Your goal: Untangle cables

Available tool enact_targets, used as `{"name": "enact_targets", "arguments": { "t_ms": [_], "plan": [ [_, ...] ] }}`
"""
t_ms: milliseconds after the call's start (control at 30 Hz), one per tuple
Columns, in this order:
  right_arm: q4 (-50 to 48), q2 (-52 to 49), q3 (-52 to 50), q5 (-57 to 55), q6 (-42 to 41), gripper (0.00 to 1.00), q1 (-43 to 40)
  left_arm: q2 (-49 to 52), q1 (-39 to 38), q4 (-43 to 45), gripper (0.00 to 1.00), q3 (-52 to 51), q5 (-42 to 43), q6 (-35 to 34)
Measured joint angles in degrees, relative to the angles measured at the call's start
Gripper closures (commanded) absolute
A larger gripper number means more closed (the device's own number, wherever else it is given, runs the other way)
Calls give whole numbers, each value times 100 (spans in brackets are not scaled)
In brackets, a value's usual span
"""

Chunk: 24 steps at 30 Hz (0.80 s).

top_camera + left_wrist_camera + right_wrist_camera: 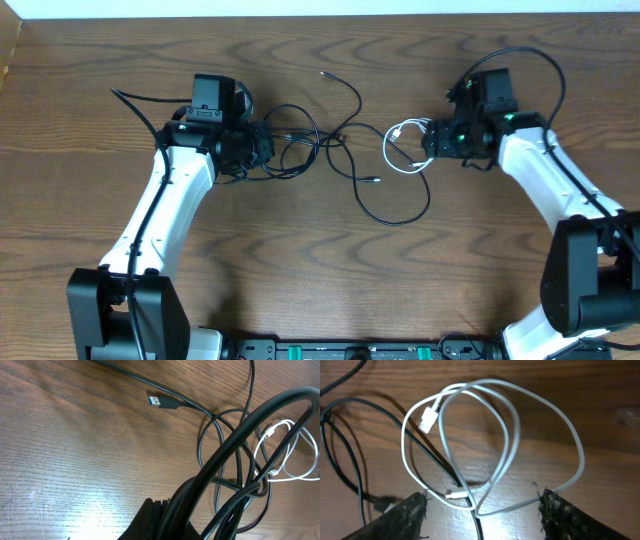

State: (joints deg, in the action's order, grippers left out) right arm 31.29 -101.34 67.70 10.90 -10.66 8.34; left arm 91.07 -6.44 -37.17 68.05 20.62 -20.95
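Note:
Several thin black cables (298, 150) lie looped and tangled at the table's middle, one strand trailing to a loop (400, 215) nearer the front. My left gripper (256, 148) sits at the tangle's left side, shut on a black cable (235, 442) that arches up from its fingers (150, 510). A USB plug (160, 401) lies loose on the wood beyond. The white cable (403, 146) is coiled just right of the tangle. My right gripper (432, 140) hovers over it, open, with the white cable's loops (495, 440) lying between its fingers (405, 515) and a black strand crossing beneath.
Wooden table (320, 280) all round. A free black plug end (325, 74) lies toward the back and another (375, 180) at the middle. Both arms reach in from the front corners, and thicker arm wires run behind each wrist.

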Motion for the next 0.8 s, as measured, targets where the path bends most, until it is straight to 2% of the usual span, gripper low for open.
{"name": "enact_targets", "arguments": {
  "t_ms": [367,600,800],
  "plan": [
    [-579,-621,-96,-299,-459,41,321,101,0,-2,92,0,-2,0],
    [-852,-662,-114,-435,-570,46,317,105,0,-2,92,0,0,0],
    [-1108,-804,-114,-520,-660,46,356,107,0,-2,92,0,0,2]
  ]
}}
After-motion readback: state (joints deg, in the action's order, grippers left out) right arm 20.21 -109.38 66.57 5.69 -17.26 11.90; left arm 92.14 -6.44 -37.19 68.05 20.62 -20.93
